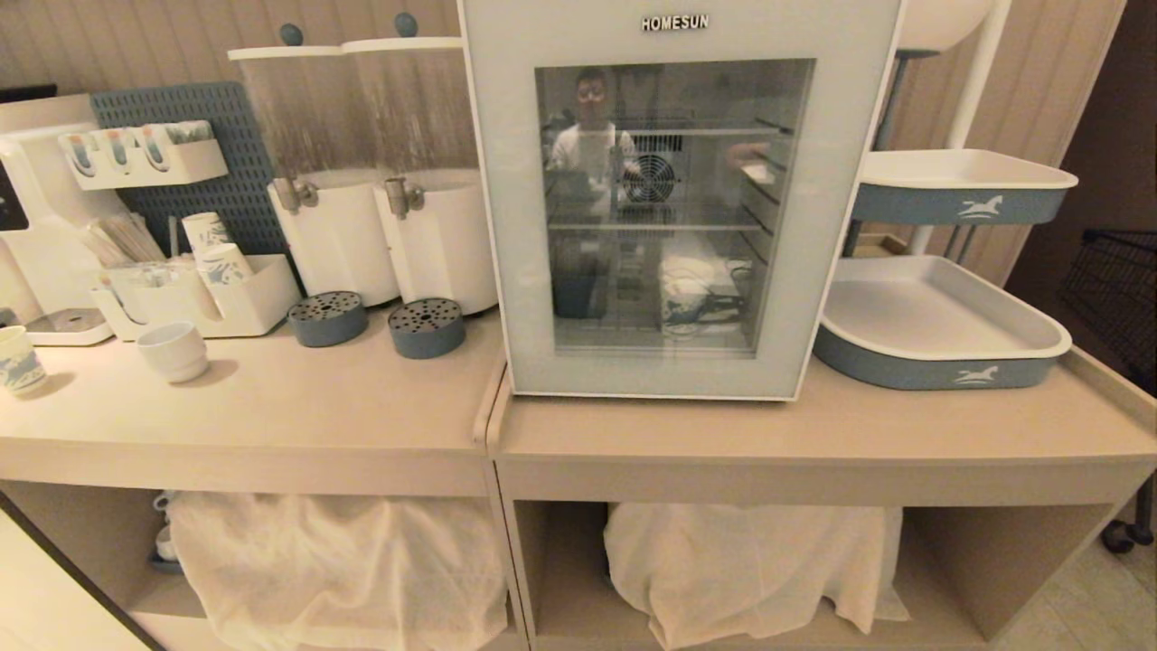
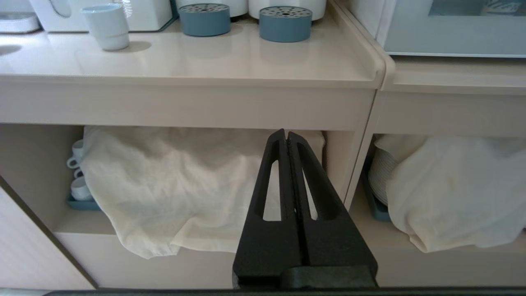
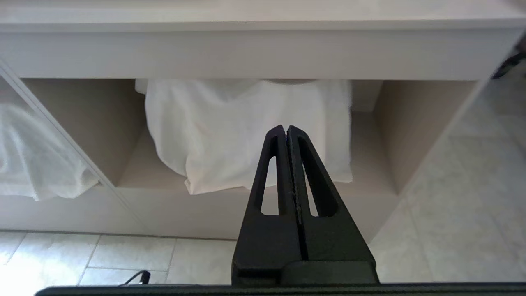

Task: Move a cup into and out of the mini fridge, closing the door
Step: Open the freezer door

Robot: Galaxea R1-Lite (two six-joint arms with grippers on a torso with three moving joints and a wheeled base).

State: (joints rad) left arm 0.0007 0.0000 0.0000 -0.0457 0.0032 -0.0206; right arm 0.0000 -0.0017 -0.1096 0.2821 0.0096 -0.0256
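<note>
The white mini fridge stands on the right counter. Its pale grey-blue glass door with "HOMESUN" at the top is closed; its lower corner shows in the left wrist view as the door. The cup, tall white paper with blue print, stands in a white organizer on the left counter, with another leaning against it. Neither arm shows in the head view. My left gripper is shut and empty, low before the left counter's shelf. My right gripper is shut and empty before the right shelf.
A white mug and a short printed paper cup sit on the left counter. Two drink dispensers with blue drip cups stand beside the fridge. Grey-blue trays are on its right. White cloths cover the lower shelves. A person is reflected in the glass.
</note>
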